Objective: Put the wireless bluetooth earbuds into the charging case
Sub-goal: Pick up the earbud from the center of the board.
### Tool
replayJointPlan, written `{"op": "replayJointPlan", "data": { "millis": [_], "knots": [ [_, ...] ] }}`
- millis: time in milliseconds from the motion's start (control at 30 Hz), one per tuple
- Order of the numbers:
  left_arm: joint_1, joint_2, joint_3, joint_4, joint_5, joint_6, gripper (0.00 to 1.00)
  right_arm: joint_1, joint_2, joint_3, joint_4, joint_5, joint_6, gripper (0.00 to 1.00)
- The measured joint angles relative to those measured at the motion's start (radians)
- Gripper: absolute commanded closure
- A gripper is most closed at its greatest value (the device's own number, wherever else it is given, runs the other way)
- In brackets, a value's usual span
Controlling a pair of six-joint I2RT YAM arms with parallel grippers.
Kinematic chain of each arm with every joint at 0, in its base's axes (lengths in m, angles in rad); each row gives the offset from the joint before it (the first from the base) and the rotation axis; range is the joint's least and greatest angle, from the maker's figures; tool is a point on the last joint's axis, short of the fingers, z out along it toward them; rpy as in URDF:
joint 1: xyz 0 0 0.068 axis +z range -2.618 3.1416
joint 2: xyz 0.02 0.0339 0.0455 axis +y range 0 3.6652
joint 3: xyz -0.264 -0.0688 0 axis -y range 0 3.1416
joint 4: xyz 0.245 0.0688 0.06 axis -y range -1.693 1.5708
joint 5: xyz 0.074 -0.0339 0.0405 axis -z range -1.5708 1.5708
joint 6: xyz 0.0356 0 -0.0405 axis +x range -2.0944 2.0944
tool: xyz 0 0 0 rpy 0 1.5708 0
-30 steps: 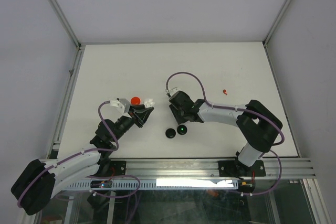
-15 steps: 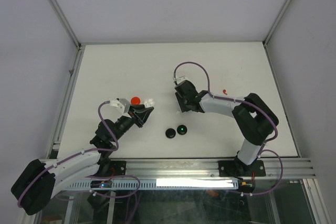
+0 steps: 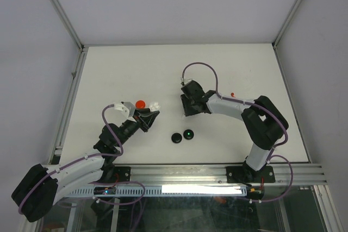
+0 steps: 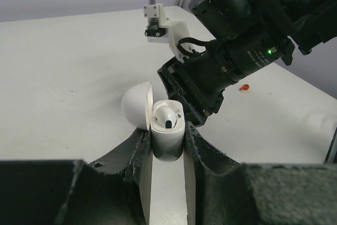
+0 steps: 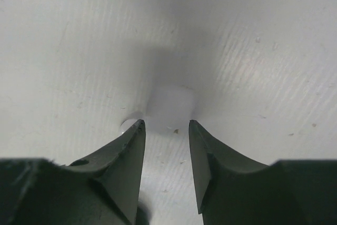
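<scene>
My left gripper (image 4: 167,134) is shut on a white charging case (image 4: 167,143) held upright with its lid (image 4: 136,110) swung open to the left. One white earbud (image 4: 167,115) sits in the case. In the top view this gripper (image 3: 153,113) is left of centre. My right gripper (image 3: 186,112) hangs just right of the case, pointing down at the table. Its open fingertips (image 5: 138,130) straddle a blurred white earbud (image 5: 169,109) on the table. A red earbud (image 3: 232,95) lies on the table further right.
A red round disc (image 3: 140,103) lies beside my left gripper. Two black round discs (image 3: 176,138) (image 3: 188,134), one with a green light, lie near the front between the arms. The right arm's wrist (image 4: 237,51) looms close behind the case. Grey walls enclose the white table (image 3: 136,69).
My right gripper has moved away from the black discs toward the far side and turned more upright. The left gripper and the case have stayed still.
</scene>
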Motion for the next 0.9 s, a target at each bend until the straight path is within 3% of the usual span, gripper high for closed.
{"op": "replayJointPlan", "data": {
  "millis": [333, 900],
  "knots": [
    [0.0, 0.026, 0.0, 0.011, 0.0, -0.005, 0.88, 0.014, 0.0, 0.057, -0.042, -0.038, 0.121, 0.57],
    [0.0, 0.031, 0.0, 0.026, 0.0, -0.008, 0.88, 0.101, 0.127, 0.186, -0.158, 0.027, 0.131, 0.66]
  ]
}}
